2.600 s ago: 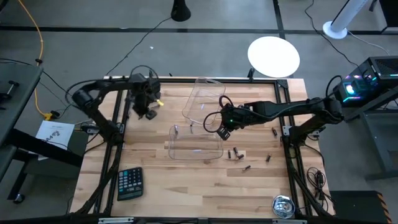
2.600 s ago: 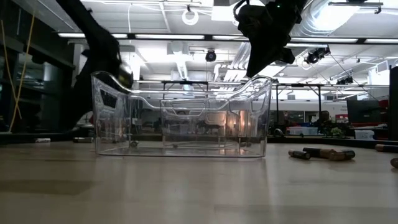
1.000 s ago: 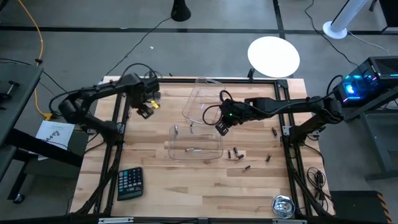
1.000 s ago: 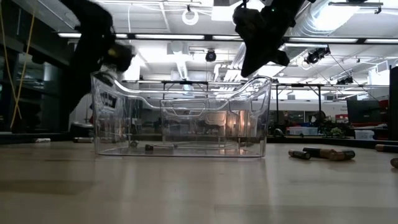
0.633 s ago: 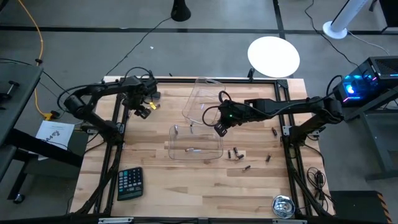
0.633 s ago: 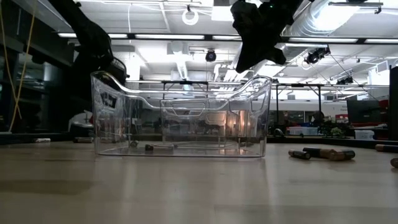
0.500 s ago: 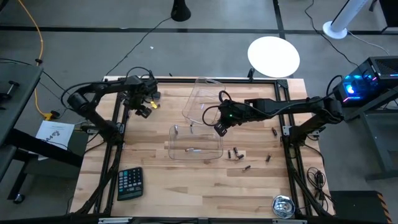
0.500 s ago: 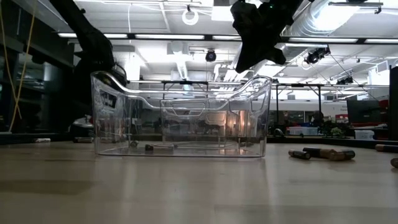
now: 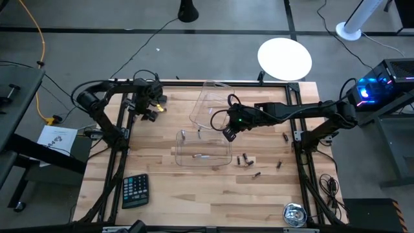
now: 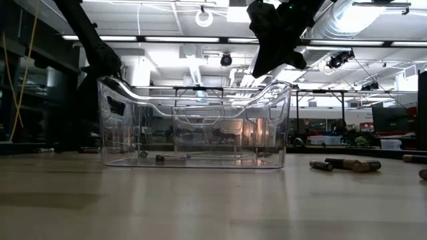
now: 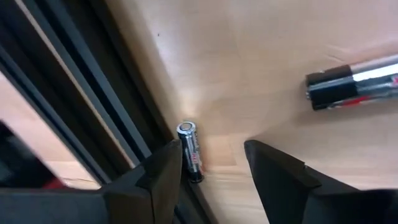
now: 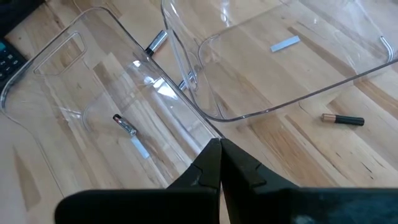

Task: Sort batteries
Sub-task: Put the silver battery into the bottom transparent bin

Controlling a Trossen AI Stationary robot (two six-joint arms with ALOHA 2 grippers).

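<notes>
My left gripper stands open at the table's far left, by the dark frame rail. In its wrist view a small silvery battery lies on the wood between the fingers, close against one finger; another battery lies farther off. My right gripper is shut and holds nothing, hanging over the far right corner of the near clear tray. That tray holds a battery. A second clear tray stands behind it. Several batteries lie loose on the table to the right.
A black calculator lies at the near left and a round tape measure at the near right corner. One battery lies on the wood beside the far tray. Dark frame rails run along the table's left and right edges.
My left gripper has moved a little toward the table's far edge, and its arm has swung in behind it, and the gripper has opened. The right gripper stays shut over the near tray's corner. A battery now lies in the near tray that was not there before; the trays and other batteries have kept their places.
</notes>
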